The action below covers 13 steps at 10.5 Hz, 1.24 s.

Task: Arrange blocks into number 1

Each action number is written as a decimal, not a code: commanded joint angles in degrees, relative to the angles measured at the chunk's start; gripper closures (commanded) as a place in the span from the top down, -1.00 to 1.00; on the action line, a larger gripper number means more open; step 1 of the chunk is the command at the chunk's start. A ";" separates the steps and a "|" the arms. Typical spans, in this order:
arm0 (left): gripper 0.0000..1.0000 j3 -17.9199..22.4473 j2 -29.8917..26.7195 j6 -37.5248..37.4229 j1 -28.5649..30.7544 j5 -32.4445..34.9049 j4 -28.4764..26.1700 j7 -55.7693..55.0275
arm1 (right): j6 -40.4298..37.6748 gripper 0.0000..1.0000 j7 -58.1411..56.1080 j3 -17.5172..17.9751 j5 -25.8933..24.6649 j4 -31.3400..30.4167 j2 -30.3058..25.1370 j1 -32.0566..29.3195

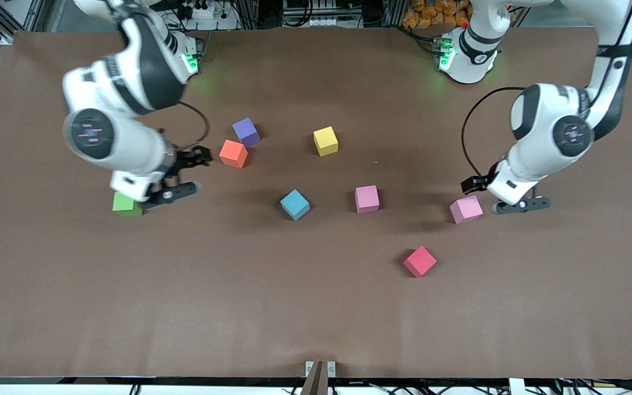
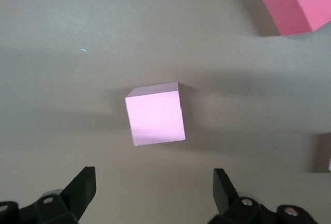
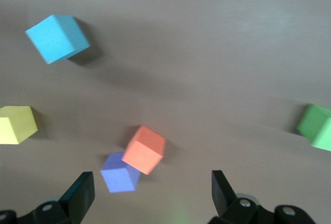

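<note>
Eight foam blocks lie scattered and apart on the brown tabletop [image 1: 316,307], in no figure so far. The purple block [image 1: 246,131] and the orange block [image 1: 233,153] sit just beside each other toward the right arm's end, with the yellow block [image 1: 325,141] near the middle. Nearer the front camera are the blue block [image 1: 294,204] and a pink block [image 1: 366,198] side by side with a gap between. A second pink block [image 1: 466,209] lies toward the left arm's end, and the red block [image 1: 419,261] is the nearest of all to the front camera. The green block [image 1: 127,203] lies toward the right arm's end, partly covered by that arm's hand.

The left claw [image 1: 500,197] hangs just beside the second pink block, fingers [image 2: 83,185] spread wide and holding nothing. The right claw [image 1: 187,173] hangs between the green and orange blocks, its fingers [image 3: 81,192] likewise wide apart and empty.
</note>
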 commanded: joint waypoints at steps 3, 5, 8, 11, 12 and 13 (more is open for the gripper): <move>1.00 0.05 5.56 5.83 -0.03 2.06 0.78 -2.44 | 17.99 1.00 16.09 -0.32 3.12 -13.15 -2.47 13.65; 1.00 0.14 7.49 6.01 0.76 3.47 2.01 -2.62 | 25.83 1.00 18.58 -0.32 7.48 -17.55 -2.12 19.54; 1.00 0.23 9.70 5.93 0.85 3.38 3.34 -7.17 | 27.26 1.00 19.20 -0.23 9.53 -18.19 0.24 25.35; 1.00 0.23 11.90 6.01 0.41 3.38 5.00 -9.74 | 33.13 1.00 22.71 -0.23 9.62 -16.61 5.60 29.75; 1.00 0.23 12.25 6.01 0.41 3.47 5.01 -9.74 | 33.15 1.00 23.24 -0.23 9.62 -15.04 7.10 30.20; 1.00 0.23 13.03 6.01 0.32 3.47 5.36 -9.83 | 33.15 1.00 24.29 -0.15 9.62 -13.46 8.59 30.47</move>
